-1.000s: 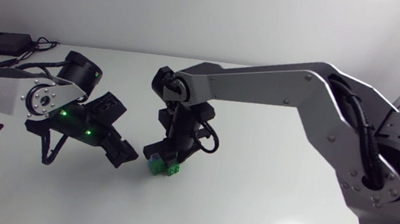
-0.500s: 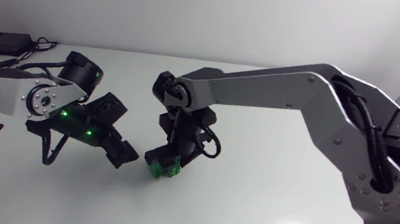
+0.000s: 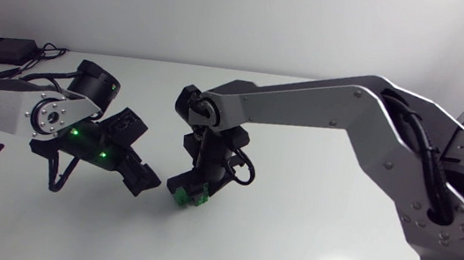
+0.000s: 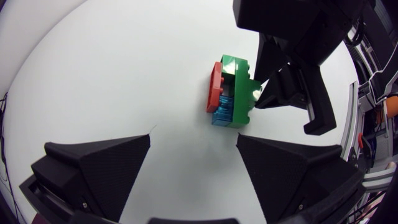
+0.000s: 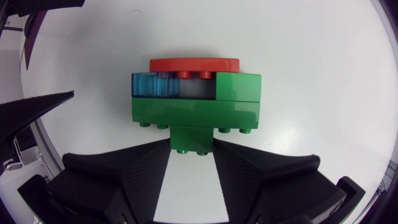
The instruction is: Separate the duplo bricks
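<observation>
The duplo bricks (image 3: 189,198) lie on their side on the white table (image 3: 289,244), near its middle. The cluster shows 1 red plate, 1 clear blue brick and green bricks. A small green block projects toward the right gripper (image 5: 191,149), which is closed narrowly on it from 2 sides. The right arm reaches past the middle, its wrist pitched steeply down. The left gripper (image 4: 194,137) is spread wide, aimed at the cluster, near but apart.

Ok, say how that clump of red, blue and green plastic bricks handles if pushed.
Probably stiff: the red, blue and green plastic brick clump looks hard, blocky. Likely slides rather than rolls: flat faces on the glossy white table.
</observation>
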{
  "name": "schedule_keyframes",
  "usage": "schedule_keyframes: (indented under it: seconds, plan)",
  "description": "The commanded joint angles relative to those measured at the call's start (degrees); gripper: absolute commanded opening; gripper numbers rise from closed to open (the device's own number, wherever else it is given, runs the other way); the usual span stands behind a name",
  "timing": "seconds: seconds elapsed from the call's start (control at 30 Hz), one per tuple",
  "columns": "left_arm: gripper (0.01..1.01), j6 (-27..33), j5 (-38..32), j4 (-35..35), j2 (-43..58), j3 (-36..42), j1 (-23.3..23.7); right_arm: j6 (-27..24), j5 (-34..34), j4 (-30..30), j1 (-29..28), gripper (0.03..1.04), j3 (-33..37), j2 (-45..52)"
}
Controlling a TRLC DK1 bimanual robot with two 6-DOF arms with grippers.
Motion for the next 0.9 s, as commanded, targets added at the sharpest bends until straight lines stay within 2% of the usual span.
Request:
schedule_keyframes:
  seconds: [0.0, 0.53, 0.6, 0.7, 0.87]
  plan:
    - [0.977, 0.3, 0.9, -0.5, -0.5, 1.0, -0.5, -0.5, 0.2, -1.5, 0.4, 0.46, 0.7, 2.6]
    - [0.977, 0.5, 0.9, -0.5, -0.4, 1.0, -0.8, 0.2, 1.3, -2.6, 0.8, 0.45, 4.2, 4.4]
    - [0.977, 0.6, 0.9, -0.5, -0.4, 1.0, -0.7, 0.3, 1.5, -2.7, 0.8, 0.37, 4.4, 4.0]
    - [0.977, 0.6, 0.9, -0.6, -0.5, 1.2, -0.8, -0.1, 2.3, -3.3, 0.9, 0.31, 4.1, 2.6]
    - [0.977, 0.7, 1.6, -1.9, -1.0, 2.0, -0.7, -2.4, 3.3, -3.3, 0.9, 0.31, 1.2, -1.5]
